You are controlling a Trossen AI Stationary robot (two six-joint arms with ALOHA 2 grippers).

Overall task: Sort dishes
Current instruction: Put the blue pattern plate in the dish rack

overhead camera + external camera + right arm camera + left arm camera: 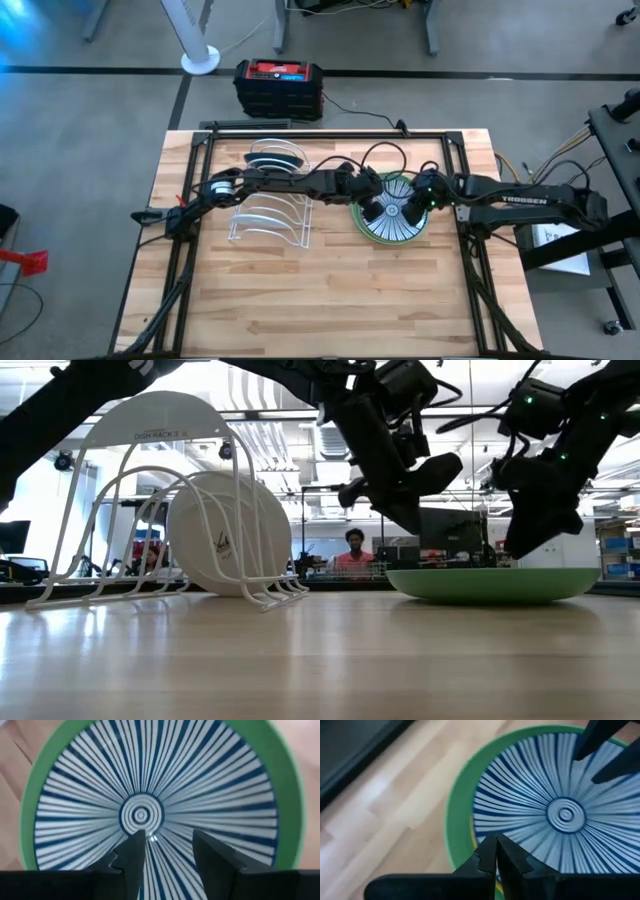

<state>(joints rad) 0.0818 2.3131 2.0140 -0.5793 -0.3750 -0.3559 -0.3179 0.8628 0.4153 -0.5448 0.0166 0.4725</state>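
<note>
Over striped plate | right tool parted (empty) | left tool clenched | stack beneath hidden

Both claws crowd plate stack, rack beside

1. A robotics lab or open workshop: a wooden bench carries a black metal frame with two arms mounted
2. Bare grey floor, cables and a black power unit behind
3. Monitors, ceiling ducts and a seated person beyond
</note>
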